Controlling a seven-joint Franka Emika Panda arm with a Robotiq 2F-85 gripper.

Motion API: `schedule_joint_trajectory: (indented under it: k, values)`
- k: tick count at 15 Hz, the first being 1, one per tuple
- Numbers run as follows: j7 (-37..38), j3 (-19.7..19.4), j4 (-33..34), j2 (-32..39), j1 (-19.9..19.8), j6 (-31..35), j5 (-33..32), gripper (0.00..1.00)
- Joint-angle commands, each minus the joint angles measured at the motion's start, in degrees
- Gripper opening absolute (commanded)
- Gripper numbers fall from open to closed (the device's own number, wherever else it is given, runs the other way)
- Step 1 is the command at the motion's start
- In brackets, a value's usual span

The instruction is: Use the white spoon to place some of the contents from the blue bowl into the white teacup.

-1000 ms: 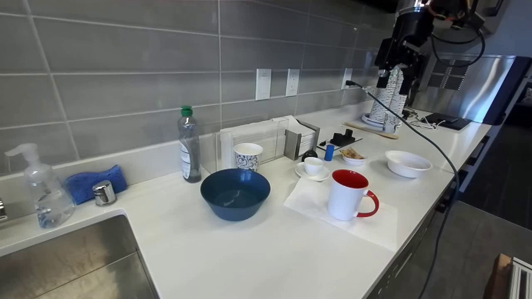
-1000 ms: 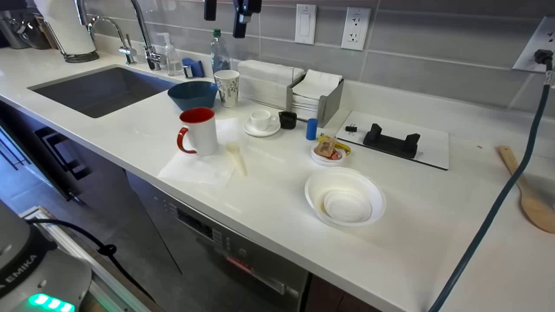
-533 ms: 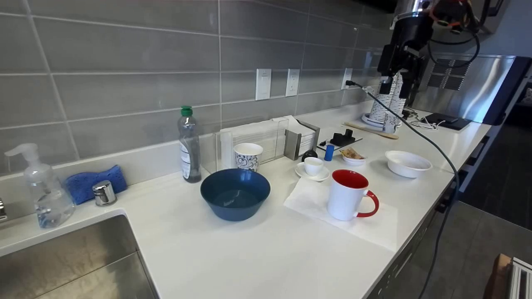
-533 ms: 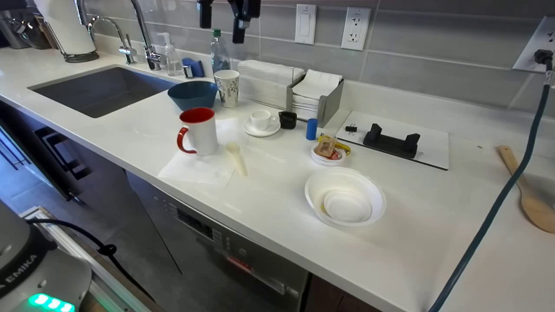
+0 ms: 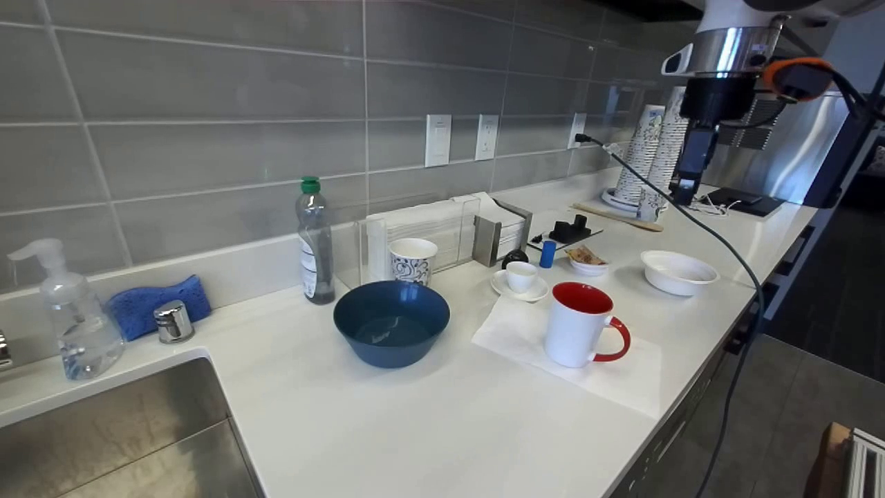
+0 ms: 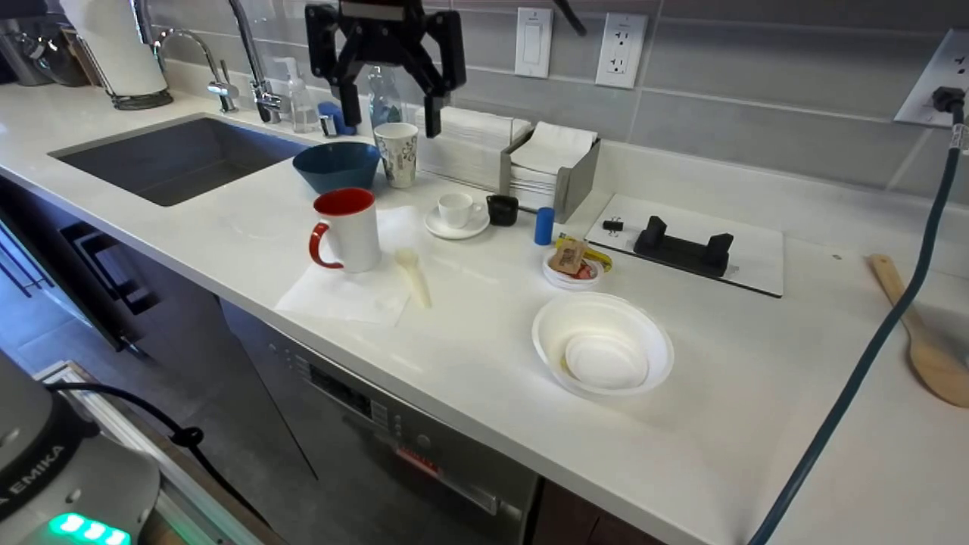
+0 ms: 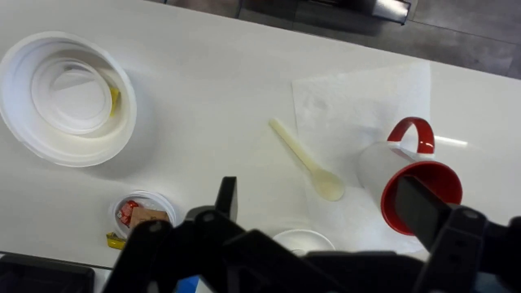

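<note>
1. And there's the change: the gripper (image 6: 392,127) has been swung round and brought lower, so that both fingers (image 6: 433,113) are now framed whole in an exterior view where only their lower parts were caught half a second ago.
2. Gripper check: fingers spread wide apart, nothing clamped between them; it is held well above the counter (image 5: 401,429).
3. What is meant by it: a run at the spoon (image 7: 308,160) is probably being lined up. The spoon has not been lifted; it is laid with its scoop end on the napkin (image 7: 350,95), handle out over bare counter.
4. The mug (image 6: 359,235) is planted just beside the spoon, so a finger could be caught there. With so thin a handle, a low, careful pinch will likely be needed.
5. Scooping, it seems, has not been started. The bowl (image 5: 391,355) is parked near the sink (image 6: 189,155), its contents impossible to make out; the cup (image 5: 521,278) is stood upright on its saucer (image 6: 456,233).
6. The glossy surface is shared with a shallow dish (image 6: 594,314), a packet tub (image 6: 573,283) and a wooden spoon (image 6: 935,359).
7. Behind, it is backed by a grey tiled wall (image 5: 228,159); below, grey floor (image 5: 795,401) is glimpsed.
</note>
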Motion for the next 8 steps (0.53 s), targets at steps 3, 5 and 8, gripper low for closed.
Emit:
schedule_joint_trajectory:
  k: [3,5,8]
  values:
    - [-0.6,-0.4,-0.7,-0.1,-0.2,0.6,0.0,1.0]
    - [-0.4,-0.1,-0.6,-0.1,-0.1,0.6,0.0,1.0]
    - [-1.5,0.4,-1.2,0.0,0.4,1.7,-1.2,1.0]
